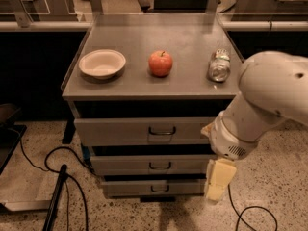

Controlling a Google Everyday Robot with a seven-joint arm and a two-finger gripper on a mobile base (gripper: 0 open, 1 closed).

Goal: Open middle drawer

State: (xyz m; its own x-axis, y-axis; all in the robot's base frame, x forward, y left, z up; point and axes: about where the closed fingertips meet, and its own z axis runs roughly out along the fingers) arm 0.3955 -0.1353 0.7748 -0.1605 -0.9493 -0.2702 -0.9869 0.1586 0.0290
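Three drawers stacked, end effector at right

Bench (144, 32) top carries a white bowl (102, 63), a red apple (160, 63) and a can (219, 66) on its side, left to right. Three grey fronts sit below. Middle drawer (120, 165) lies between the wide top drawer (115, 131) and the small bottom drawer (130, 187); it looks pushed in, with a dark wire handle (160, 166) at centre. End effector (219, 179) hangs under the white arm (262, 100), just right of the two lower fronts and apart from the handle. Apart or together: cannot tell.

floor (284, 177): speckled terrazzo | black cables (26, 155) on it, left | light: dim, warm
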